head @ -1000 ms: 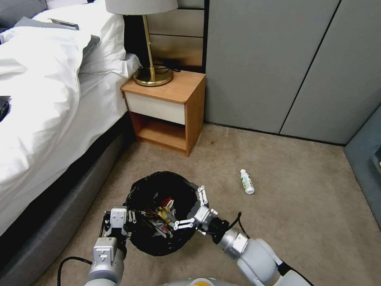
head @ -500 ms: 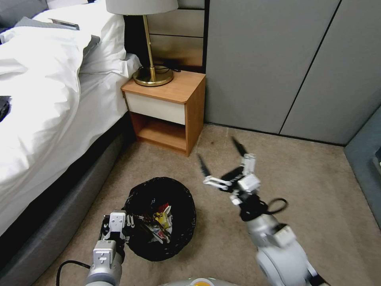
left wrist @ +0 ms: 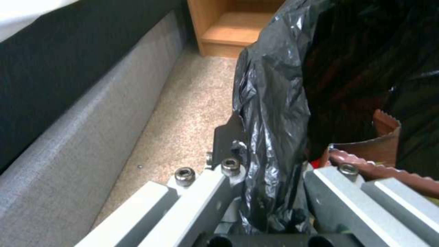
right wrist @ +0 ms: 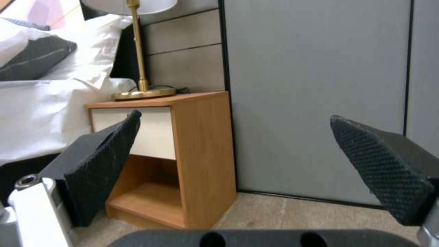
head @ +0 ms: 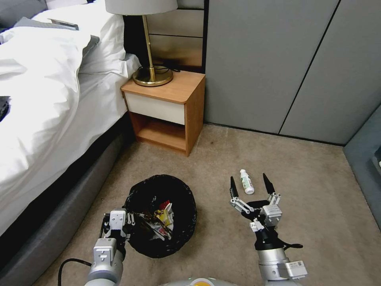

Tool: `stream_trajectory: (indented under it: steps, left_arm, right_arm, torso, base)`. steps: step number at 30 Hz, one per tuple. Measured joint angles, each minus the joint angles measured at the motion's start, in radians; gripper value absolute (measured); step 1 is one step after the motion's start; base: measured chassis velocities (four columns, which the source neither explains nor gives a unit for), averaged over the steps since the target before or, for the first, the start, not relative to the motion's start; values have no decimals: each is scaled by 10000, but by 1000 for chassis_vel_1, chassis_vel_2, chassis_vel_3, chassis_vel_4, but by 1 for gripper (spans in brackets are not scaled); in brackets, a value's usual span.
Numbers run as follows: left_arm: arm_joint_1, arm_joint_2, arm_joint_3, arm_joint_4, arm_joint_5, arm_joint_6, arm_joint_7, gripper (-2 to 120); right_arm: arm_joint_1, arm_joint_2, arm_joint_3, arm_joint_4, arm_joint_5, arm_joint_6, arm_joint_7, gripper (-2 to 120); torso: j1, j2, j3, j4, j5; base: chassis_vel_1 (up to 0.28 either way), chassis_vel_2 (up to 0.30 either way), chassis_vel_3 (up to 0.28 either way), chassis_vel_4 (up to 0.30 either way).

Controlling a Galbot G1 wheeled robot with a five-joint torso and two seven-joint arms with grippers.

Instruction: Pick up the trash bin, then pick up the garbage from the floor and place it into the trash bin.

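Beige carpet leaves your spread right hand [head: 252, 184] raised short of the small white green-labelled bottle [head: 247, 181]; reach forward and down, while the left hand [head: 118, 227] grips the black-bagged round bin [head: 186, 222].

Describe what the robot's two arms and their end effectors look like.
Both arms are silver-grey metal with black joint sections. The right end effector has white linkages and pointed black fingers with dimpled rubber pads; a black cable loops beside its wrist. The left end effector has a white-grey block body with hex bolts, a black cable trailing behind.

My head looks down at carpet, left wrist close against the trash bin [left wrist: 274, 103], right wrist level toward the nightstand [right wrist: 201, 154], seen from all three
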Motion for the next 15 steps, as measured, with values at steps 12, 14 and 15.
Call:
stream_trajectory:
  steps: [12,14,15]
  left_arm:
    - [-38,-23,-10,-1,83,0,55,1]
    - [-52,-26,0,3,89,0,58,1]
    - [-61,-27,6,8,90,0,62,1]
  right_arm:
    - [139,-14,112,-154,-58,104,-141,100]
    - [149,-16,138,-155,-65,106,-147,100]
    - [157,-18,160,-154,-69,107,-153,100]
  torso:
    - [0,0,0,0,0]
    - [0,0,0,0,0]
    - [0,0,0,0,0]
  base:
    - [0,0,0,0]
    - [0,0,0,0]
    - [0,0,0,0]
